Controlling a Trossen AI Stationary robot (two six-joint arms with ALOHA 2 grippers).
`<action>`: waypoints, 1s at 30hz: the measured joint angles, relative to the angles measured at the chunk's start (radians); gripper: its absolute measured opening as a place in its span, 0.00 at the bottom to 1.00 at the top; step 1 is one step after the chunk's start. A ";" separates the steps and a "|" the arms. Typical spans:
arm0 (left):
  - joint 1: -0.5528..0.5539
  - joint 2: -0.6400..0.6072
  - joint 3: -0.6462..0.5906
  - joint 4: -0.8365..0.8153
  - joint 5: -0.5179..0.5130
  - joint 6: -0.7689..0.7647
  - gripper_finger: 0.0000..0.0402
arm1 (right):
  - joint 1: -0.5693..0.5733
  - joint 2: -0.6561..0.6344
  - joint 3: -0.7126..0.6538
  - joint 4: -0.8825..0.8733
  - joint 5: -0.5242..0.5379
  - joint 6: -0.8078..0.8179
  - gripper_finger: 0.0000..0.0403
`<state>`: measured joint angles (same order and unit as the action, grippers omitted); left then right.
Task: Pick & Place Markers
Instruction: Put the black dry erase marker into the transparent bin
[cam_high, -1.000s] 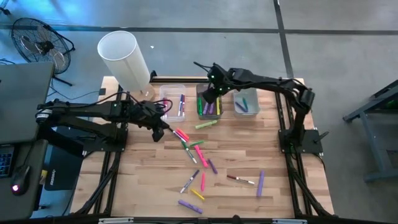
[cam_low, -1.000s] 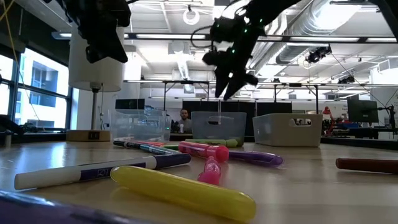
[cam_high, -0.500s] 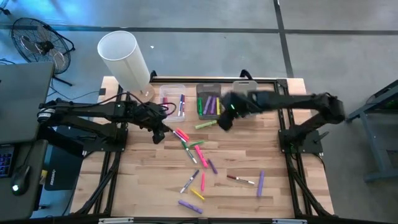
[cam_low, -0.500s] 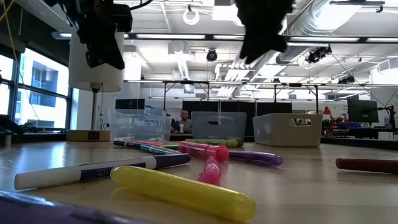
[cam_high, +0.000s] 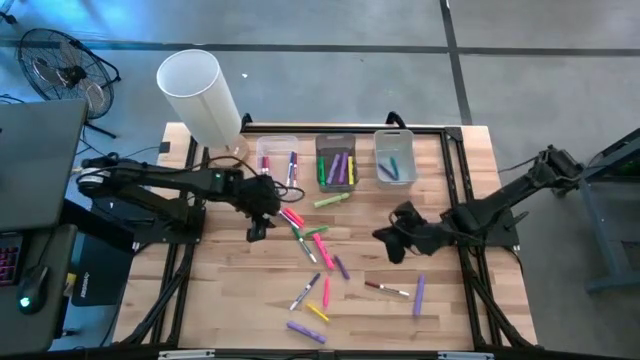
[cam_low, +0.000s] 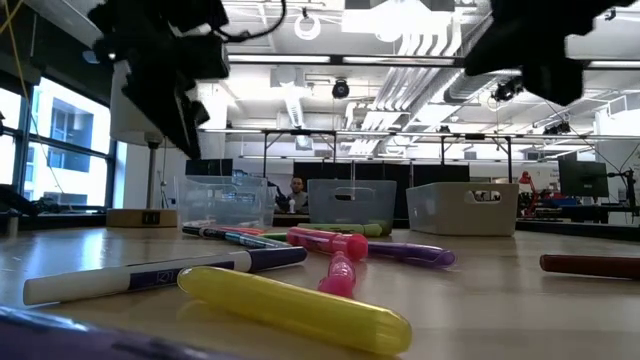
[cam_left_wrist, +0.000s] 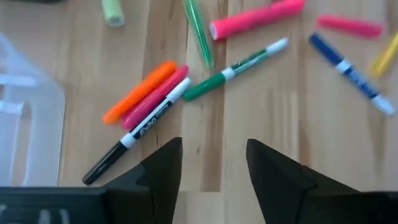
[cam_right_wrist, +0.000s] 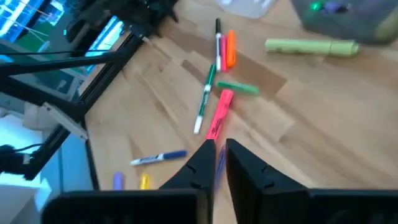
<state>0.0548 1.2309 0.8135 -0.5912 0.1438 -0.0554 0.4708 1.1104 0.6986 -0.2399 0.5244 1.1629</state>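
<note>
Left gripper (cam_left_wrist: 212, 163) with jaws apart above bare counter (cam_high: 230, 270) beside scattered markers (cam_high: 315, 245) mid-counter, right gripper (cam_right_wrist: 217, 163) with jaws nearly together, empty, toward the right edge, three clear bins (cam_high: 337, 160) along the far edge

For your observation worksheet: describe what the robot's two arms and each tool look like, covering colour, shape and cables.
Both arms are dark, slender and jointed, on dark frames at the table's sides, with black cables along them. The left tool ends in two matte black wedge-shaped fingers; the right tool has the same black tapered fingers.
</note>
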 joint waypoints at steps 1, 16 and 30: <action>-0.006 0.025 0.000 0.002 -0.015 0.023 0.44 | 0.019 -0.001 -0.007 0.005 0.015 0.011 0.04; -0.042 0.313 0.036 -0.006 -0.294 0.112 0.45 | 0.075 -0.012 -0.010 0.027 0.063 -0.105 0.00; -0.042 0.437 0.107 -0.003 -0.316 0.126 0.45 | 0.073 -0.145 -0.010 -0.150 0.048 -0.180 0.00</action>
<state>0.0132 1.6678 0.9202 -0.5939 -0.1726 0.0708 0.5434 0.9655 0.6888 -0.3895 0.5721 0.9832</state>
